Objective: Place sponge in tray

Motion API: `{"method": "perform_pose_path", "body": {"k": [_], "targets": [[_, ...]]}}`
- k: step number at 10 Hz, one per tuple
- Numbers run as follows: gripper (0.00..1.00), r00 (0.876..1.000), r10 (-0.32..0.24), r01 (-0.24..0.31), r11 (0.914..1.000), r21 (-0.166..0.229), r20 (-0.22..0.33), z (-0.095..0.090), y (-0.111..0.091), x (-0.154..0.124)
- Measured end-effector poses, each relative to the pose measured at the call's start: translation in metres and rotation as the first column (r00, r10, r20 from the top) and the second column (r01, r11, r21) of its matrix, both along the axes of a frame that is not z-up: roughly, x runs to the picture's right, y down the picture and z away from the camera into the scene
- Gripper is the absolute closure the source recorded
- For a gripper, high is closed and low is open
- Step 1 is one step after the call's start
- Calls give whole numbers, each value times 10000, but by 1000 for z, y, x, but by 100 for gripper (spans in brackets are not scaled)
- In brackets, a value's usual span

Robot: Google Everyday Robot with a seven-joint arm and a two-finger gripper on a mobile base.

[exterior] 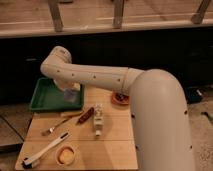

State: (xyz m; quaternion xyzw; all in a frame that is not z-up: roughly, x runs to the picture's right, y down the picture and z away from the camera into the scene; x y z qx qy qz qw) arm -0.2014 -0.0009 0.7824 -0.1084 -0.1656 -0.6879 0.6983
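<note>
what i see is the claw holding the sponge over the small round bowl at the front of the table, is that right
Not quite. The camera view shows the claw holding the sponge over the green tray at the back left of the table, not over the small round bowl, which sits apart at the front left.

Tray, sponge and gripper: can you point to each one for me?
tray [46,98]: camera view, bare green floor.
sponge [71,96]: camera view, blue-grey face, at the gripper.
gripper [69,90]: camera view, fingertips, shut over the tray's right end.
</note>
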Motion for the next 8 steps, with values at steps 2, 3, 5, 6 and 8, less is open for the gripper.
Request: {"method": "perform_pose_path", "body": {"k": [2,3,5,6,8], "targets": [[95,10000,-63,63,10000,-22,63,8,-2,-4],[95,9996,-212,212,9998,-39,181,14,-3,-11],[95,9989,-372,374,9993,-54,276,22,-4,-15],[95,9983,-458,460,9989,-65,356,26,-4,-19],[95,9969,-608,614,9981,-107,496,35,-5,-27]]}}
